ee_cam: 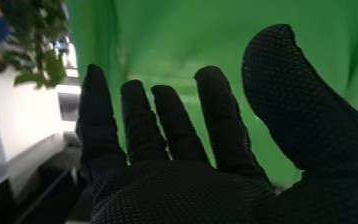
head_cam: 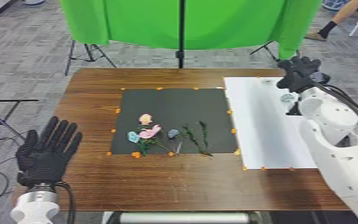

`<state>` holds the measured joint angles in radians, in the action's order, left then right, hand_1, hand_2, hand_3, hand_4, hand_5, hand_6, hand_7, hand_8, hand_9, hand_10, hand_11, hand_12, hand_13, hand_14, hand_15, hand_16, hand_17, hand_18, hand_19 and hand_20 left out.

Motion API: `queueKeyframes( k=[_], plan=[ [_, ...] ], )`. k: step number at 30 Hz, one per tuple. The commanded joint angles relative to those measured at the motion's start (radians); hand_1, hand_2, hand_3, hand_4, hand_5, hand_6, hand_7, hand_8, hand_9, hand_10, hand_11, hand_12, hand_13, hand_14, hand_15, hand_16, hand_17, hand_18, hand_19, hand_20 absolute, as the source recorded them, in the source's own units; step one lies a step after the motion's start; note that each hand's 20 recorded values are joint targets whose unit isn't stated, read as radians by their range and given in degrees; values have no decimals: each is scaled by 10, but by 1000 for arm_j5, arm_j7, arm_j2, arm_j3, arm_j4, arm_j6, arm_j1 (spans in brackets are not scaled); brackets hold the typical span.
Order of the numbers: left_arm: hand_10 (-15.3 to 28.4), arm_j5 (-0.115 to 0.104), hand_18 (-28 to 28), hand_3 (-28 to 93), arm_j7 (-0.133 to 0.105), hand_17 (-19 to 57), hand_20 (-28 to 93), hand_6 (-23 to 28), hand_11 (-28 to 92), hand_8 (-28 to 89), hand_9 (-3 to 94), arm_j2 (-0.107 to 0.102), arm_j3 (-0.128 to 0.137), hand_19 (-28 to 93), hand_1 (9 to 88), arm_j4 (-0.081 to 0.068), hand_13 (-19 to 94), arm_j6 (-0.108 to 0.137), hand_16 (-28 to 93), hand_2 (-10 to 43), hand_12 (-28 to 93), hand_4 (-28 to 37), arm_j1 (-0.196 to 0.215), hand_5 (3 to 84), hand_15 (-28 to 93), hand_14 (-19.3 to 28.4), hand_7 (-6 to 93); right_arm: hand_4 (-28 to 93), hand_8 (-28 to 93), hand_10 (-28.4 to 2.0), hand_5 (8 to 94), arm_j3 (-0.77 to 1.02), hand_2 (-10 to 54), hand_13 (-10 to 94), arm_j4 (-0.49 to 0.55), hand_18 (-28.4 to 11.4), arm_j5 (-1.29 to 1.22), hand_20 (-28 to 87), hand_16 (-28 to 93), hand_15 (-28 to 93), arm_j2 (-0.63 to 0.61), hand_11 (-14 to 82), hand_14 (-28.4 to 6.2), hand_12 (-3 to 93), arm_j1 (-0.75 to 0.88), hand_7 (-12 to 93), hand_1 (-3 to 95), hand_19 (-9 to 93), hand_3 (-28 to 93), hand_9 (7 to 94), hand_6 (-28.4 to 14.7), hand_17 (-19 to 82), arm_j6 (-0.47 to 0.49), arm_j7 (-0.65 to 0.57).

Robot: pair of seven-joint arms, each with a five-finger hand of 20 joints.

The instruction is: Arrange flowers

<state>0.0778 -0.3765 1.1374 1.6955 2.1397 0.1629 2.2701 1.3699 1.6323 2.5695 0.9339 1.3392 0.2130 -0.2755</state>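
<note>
"So, what's being grasped?"

"Nothing: the black-gloved right hand (head_cam: 300,70), near the white rectangular sheet's (head_cam: 269,135) far end, and the black-gloved left hand (head_cam: 44,162), at the table's left, have straight, released fingers."

"And the flowers?"

"The pink-petalled flower (head_cam: 151,132) and slender green leafy stems (head_cam: 204,135) lie on the flat black mat (head_cam: 171,102)."

"Risks?"

"A low wrist swing could topple that small clear roundish vessel (head_cam: 288,98), probably the vase; a wide pinch could drag neighbouring stems."
</note>
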Motion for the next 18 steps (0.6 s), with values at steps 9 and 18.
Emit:
queueKeyframes(
  k=[9,18],
  plan=[
    [144,-29,143,780,-21,-74,120,86,179,-96,419,6,-27,359,271,0,310,-7,-64,106,87,-283,16,458,310,162,90,-283,-125,-153,348,-44,-95,266,-216,-189,106,209,184,153,10,75,-140,131,-78,137,443,555,866,319,-49,138,44,53],
    [141,-21,143,782,-25,-74,120,84,178,-95,412,-4,-32,359,275,-2,311,-6,-65,103,87,-283,4,443,312,163,89,-283,-144,-116,379,-1,-95,326,-242,-199,132,192,173,176,29,89,-127,118,-63,173,480,548,852,357,-22,160,112,72]
  ],
)
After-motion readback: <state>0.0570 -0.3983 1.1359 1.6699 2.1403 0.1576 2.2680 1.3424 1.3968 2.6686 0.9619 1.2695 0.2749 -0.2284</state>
